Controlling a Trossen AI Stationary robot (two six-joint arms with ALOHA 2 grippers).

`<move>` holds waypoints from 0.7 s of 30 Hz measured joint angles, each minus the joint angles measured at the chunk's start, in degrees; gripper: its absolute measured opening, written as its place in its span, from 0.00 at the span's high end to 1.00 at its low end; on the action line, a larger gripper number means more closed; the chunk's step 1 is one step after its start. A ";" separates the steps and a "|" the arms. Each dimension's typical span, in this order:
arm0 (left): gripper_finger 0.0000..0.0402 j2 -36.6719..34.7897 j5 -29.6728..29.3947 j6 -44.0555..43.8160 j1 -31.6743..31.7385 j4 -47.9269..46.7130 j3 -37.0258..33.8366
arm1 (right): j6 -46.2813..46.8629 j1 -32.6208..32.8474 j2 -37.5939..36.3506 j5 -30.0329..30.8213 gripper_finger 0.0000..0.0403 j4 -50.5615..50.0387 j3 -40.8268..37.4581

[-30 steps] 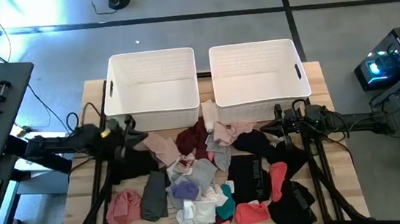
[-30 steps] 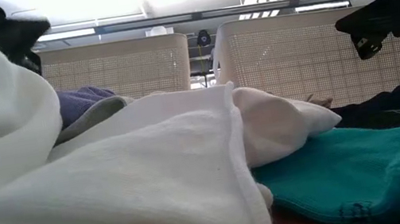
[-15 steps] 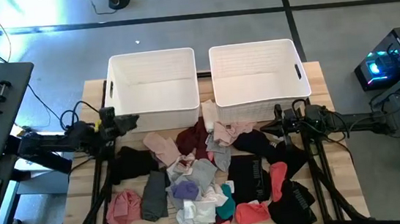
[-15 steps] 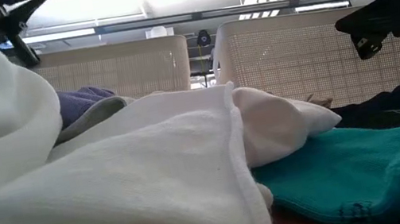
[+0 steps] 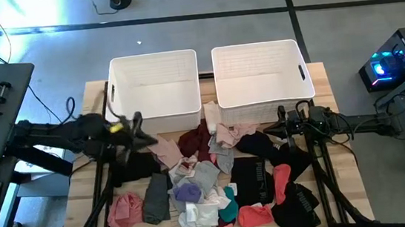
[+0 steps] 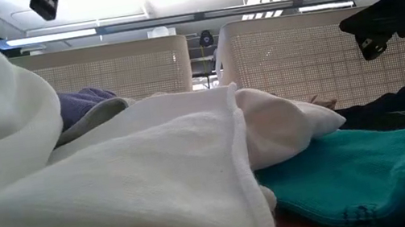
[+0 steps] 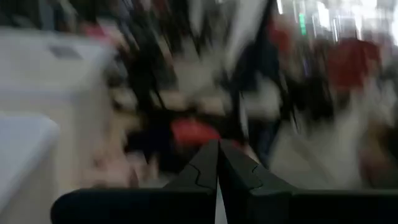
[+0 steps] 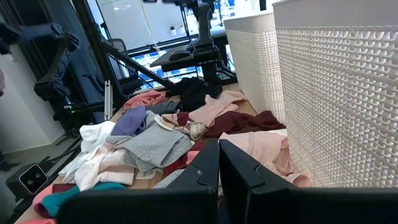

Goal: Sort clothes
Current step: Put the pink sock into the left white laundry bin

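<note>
While both baskets stand side by side at the far edge of the table point(image 5: 92, 90), the clothes point(image 5: 208, 176) lie in a loose heap on the near half, in front of them. Left basket point(image 5: 155, 88) and right basket point(image 5: 262, 78) look bare inside from above. Heap holds black pieces on both flanks, a maroon piece point(image 5: 196, 140) near the gap between the baskets, pale pink beside it, grey and lavender in the middle, white and teal toward the near edge, coral at the near right, a pink piece point(image 5: 125, 210) at the near left.

Left gripper point(image 5: 138, 128) hangs in front of the left basket, well above a black garment point(image 5: 137, 164); fingers pressed together, nothing between them. Its wrist view is smeared.

Right gripper point(image 5: 284, 124) sits in front of the right basket, above the black pieces at the heap's right; fingers closed too, holding nothing.
</note>
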 joint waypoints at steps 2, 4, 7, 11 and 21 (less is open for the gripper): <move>1.00 4.13 1.42 2.30 -1.38 -9.42 4.49 | 0.00 0.00 0.00 0.00 1.00 0.00 0.01; 1.00 8.72 1.60 4.28 -3.02 -17.55 7.94 | 0.00 0.01 0.00 0.00 1.00 0.01 -0.01; 1.00 15.09 1.90 0.24 -5.07 -24.40 10.42 | 0.00 0.00 0.00 0.00 1.00 0.01 0.01; 1.00 23.78 1.42 -12.34 -6.64 -27.37 10.23 | 0.00 0.00 0.00 0.00 1.00 0.00 0.01; 0.81 40.01 -8.29 -45.46 -5.95 -33.05 10.23 | 0.00 0.01 0.02 0.00 1.00 0.01 0.00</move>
